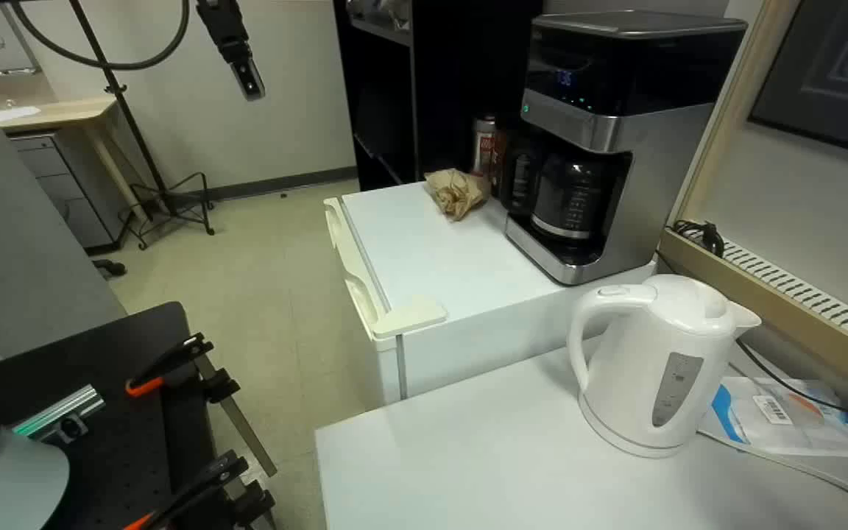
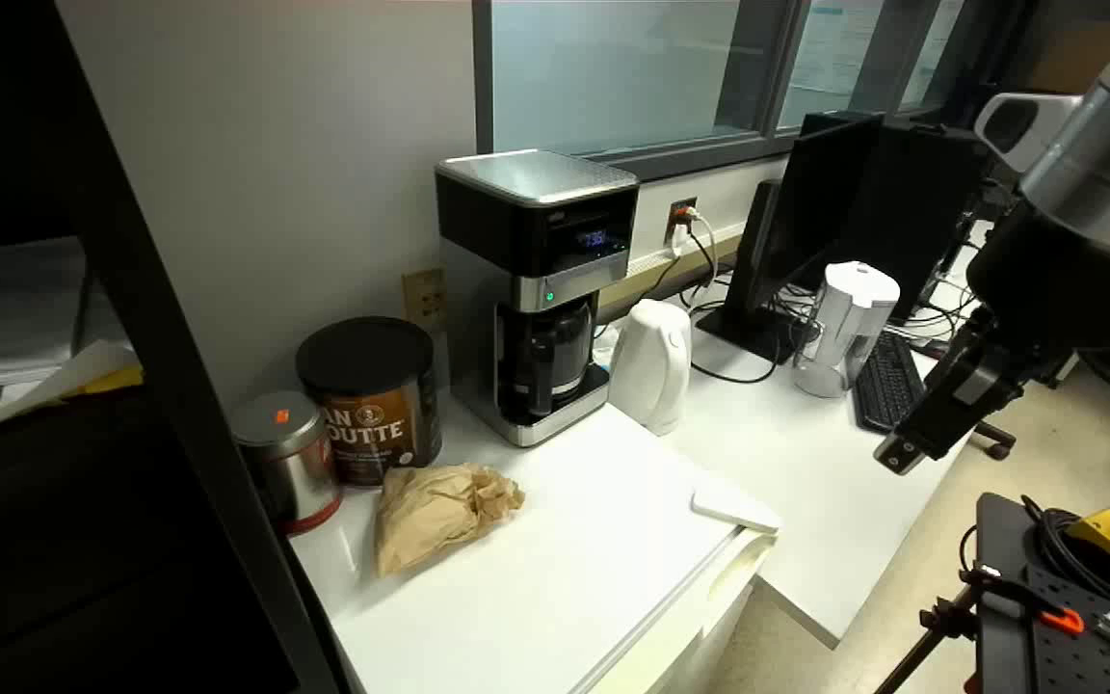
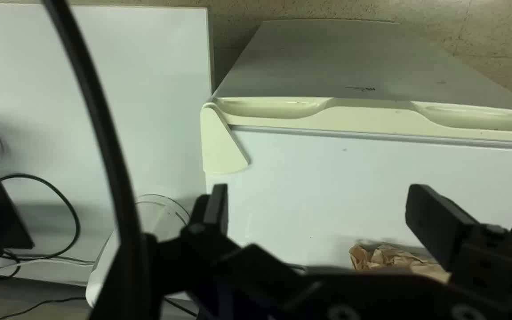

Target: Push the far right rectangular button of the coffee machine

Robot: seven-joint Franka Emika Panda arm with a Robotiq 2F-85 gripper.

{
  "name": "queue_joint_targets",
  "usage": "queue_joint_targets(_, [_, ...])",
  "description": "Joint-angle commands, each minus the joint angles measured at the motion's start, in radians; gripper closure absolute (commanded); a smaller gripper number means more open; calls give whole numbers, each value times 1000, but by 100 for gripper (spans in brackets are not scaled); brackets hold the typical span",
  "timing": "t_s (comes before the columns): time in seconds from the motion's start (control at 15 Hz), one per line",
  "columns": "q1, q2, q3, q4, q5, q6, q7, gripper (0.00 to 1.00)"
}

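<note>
The black-and-silver coffee machine (image 1: 656,158) stands on a white mini-fridge against the wall; it also shows in an exterior view (image 2: 569,286). Its dark front panel (image 2: 589,241) has a lit blue display with small lights below it. Separate button shapes are too small to make out. A green light shows on the silver band, above the dark glass carafe (image 1: 571,195). My gripper (image 1: 249,79) hangs in the air, well apart from the machine, and shows in an exterior view (image 2: 902,451). In the wrist view, its fingers (image 3: 316,200) are wide apart with nothing between them. The machine's panel is out of the wrist view.
A white kettle (image 1: 659,361) stands on the white desk (image 1: 453,456) beside the machine. A crumpled paper bag (image 2: 444,511) and coffee cans (image 2: 372,400) are on the fridge (image 2: 536,569). A pitcher (image 2: 844,328) and monitor (image 2: 810,212) are farther along the desk. A cable (image 3: 98,115) crosses the wrist view.
</note>
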Motion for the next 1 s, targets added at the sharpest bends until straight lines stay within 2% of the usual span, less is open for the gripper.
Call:
queue_joint_targets(0.0, [35, 8, -32, 2, -21, -3, 16, 0])
queue_joint_targets(0.4, [32, 11, -31, 4, -41, -12, 11, 0])
queue_joint_targets(0.93, [-16, 69, -53, 19, -349, -78, -3, 1])
